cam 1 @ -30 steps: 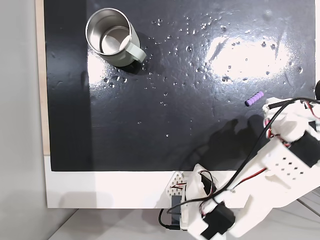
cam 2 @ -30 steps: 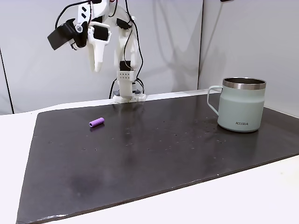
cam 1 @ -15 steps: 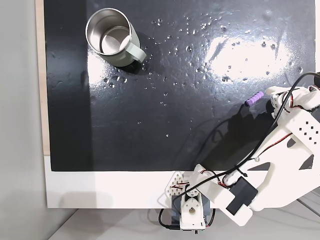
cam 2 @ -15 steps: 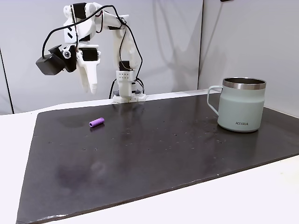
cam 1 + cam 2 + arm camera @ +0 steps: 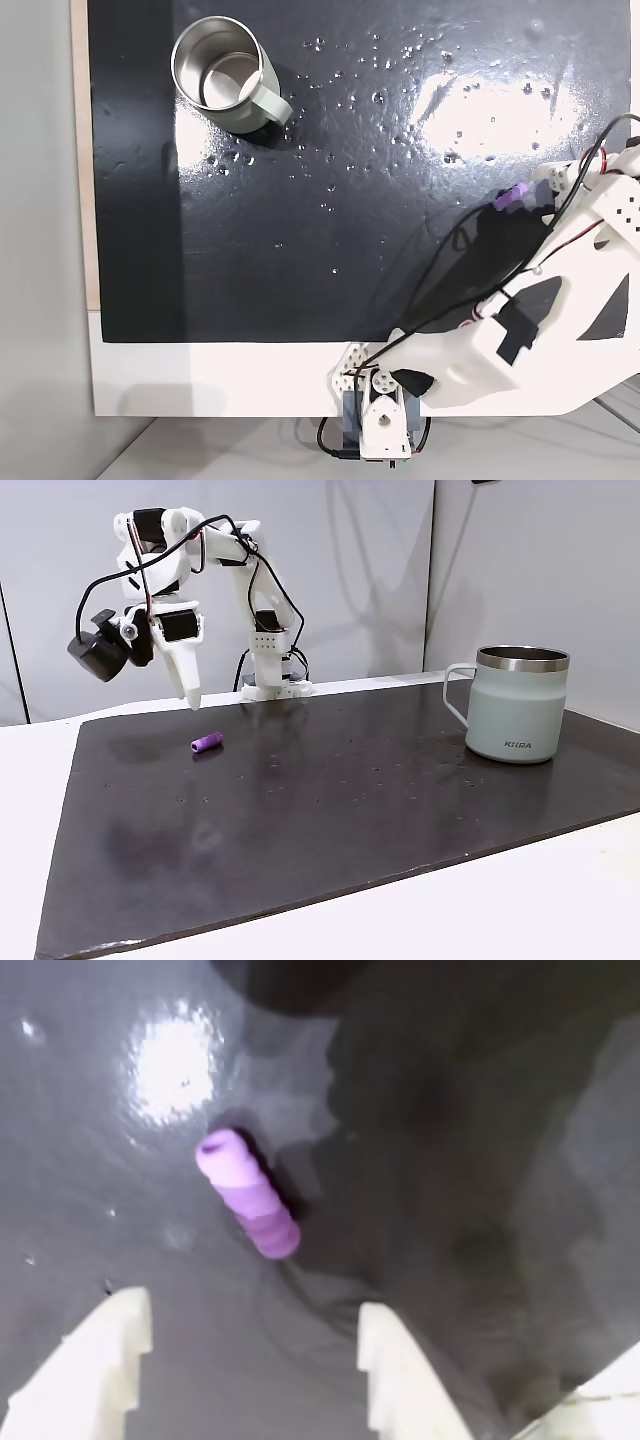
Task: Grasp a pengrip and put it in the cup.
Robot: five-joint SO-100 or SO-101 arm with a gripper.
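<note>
So far nothing is grabbed: the open, empty gripper (image 5: 250,1335) hangs over the pengrip (image 5: 248,1206), far from the cup (image 5: 225,75).

black mat (image 5: 330,820) | white table (image 5: 520,910) | pale grey wall panels (image 5: 520,560) | glare patches

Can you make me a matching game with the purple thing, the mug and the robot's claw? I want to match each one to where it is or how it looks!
Things:
1. pengrip
2. cup
3. gripper

Descriptions:
A. open, hovering above the dark mat
B. standing upright, nothing inside
C. lying flat on its side

Pairs: 1-C, 2-B, 3-A
</note>
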